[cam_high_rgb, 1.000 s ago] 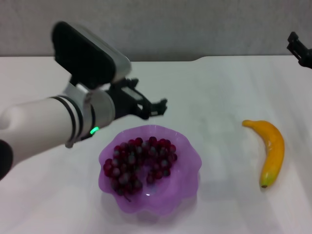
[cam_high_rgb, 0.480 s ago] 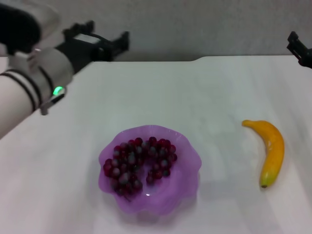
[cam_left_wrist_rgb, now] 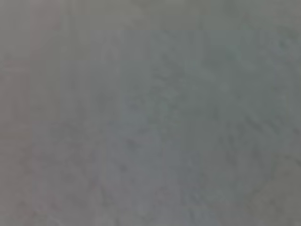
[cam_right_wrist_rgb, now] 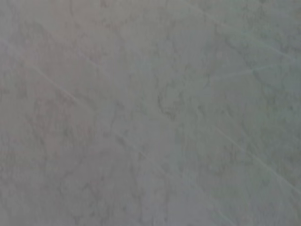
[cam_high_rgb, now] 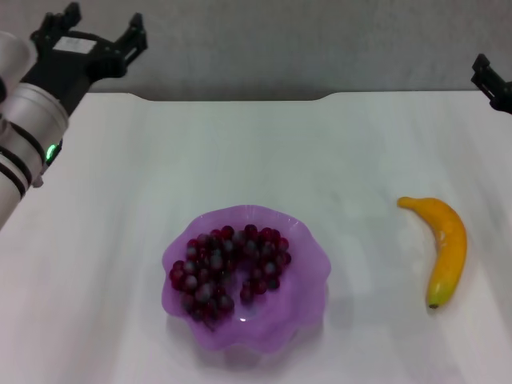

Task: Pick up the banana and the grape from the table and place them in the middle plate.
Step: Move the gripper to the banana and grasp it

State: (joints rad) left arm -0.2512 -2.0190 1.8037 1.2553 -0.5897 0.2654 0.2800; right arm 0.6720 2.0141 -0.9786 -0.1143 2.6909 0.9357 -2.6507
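Many grapes (cam_high_rgb: 228, 268) in the purple plate (cam_high_rgb: 308, 276), banana (cam_high_rgb: 445, 246) near the table's (cam_high_rgb: 264, 152) right edge, left tool (cam_high_rgb: 90, 36) wide, empty, at far left corner, right tool (cam_high_rgb: 490, 80) at far right, grip unclear

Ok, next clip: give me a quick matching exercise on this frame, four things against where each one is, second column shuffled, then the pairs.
Things:
1. grapes
2. banana
3. left gripper
4. right gripper

Places:
A. lying on the bare table, on the robot's right of the plate
B. raised at the far left corner, open and empty
C. inside the purple plate
D. only just visible at the far right edge

Pairs: 1-C, 2-A, 3-B, 4-D
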